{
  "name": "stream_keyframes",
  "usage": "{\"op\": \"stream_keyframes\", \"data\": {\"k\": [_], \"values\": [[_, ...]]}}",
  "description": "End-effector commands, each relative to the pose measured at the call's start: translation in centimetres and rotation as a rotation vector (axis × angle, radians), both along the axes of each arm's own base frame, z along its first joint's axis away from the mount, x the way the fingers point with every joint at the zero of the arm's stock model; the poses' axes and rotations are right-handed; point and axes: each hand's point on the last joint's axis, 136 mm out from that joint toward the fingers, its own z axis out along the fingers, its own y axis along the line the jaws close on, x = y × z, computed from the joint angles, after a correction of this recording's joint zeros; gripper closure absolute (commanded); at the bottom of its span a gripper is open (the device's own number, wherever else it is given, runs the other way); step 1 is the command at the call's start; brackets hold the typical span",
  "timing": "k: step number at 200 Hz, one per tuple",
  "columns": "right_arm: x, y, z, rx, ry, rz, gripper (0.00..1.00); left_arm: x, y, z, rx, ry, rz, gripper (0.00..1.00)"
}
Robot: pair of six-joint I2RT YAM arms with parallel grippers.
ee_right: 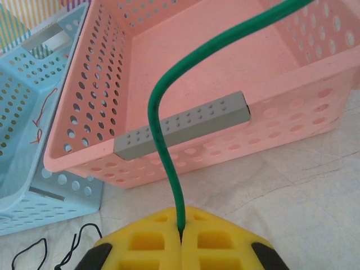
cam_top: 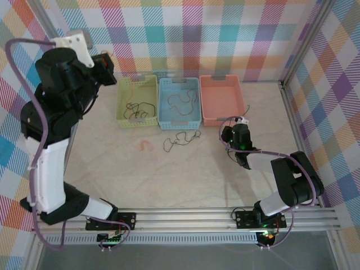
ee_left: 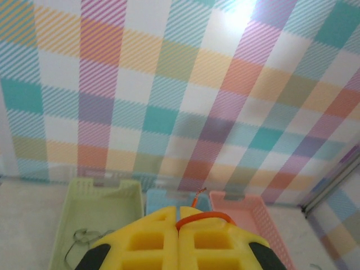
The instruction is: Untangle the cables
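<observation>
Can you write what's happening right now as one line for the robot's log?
left gripper: shut on orange wire, raised | right gripper: shut on green wire near pink basket | black wires: loose on table

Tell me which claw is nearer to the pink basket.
Right. The right claw sits just in front of the pink basket; the left claw hangs raised beside the green basket, at its far left corner.

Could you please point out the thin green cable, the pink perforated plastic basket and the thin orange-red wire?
Thin green cable (ee_right: 159, 140): right wrist view, below its bend.
Pink perforated plastic basket (ee_right: 281, 121): right wrist view, near wall.
Thin orange-red wire (ee_left: 203, 214): left wrist view, top of its arc.
</observation>
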Motion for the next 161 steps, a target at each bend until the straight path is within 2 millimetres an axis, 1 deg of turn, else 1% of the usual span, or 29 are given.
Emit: {"op": "stream_keyframes", "data": {"k": [1,17,45,67,75,99,115,148,161], "values": [[0.1,0.2,0.1,0.017,-0.001,0.01,1.0,1.6,-1.2,3.8,-0.018,-0.136,-0.026,1.0],[0.2,0.4,0.0,0.019,0.001,0.018,1.0,2.5,-2.1,5.3,-0.03,-0.197,-0.054,1.0],[0.2,0.6,0.0,0.018,0.004,0.026,1.0,3.5,-3.2,7.7,-0.068,-0.296,-0.085,1.0],[0.3,0.6,0.0,0.016,0.004,0.029,1.0,4.2,-4.6,9.8,-0.104,-0.391,-0.133,1.0],[0.3,0.6,0.0,0.017,0.004,0.031,1.0,4.6,-5.2,10.4,-0.109,-0.423,-0.152,1.0],[0.4,0.6,0.1,0.017,0.003,0.031,1.0,6.6,-6.8,11.1,-0.109,-0.486,-0.173,1.0],[0.3,0.8,0.0,0.017,0.004,0.037,1.0,8.5,-8.0,10.5,-0.092,-0.497,-0.194,1.0],[0.4,0.9,0.0,0.021,0.005,0.044,1.0,13.3,-10.2,6.9,-0.065,-0.439,-0.221,1.0],[0.5,0.9,0.0,0.023,0.004,0.045,1.0,14.8,-10.5,6.0,-0.065,-0.432,-0.22,1.0]]}}
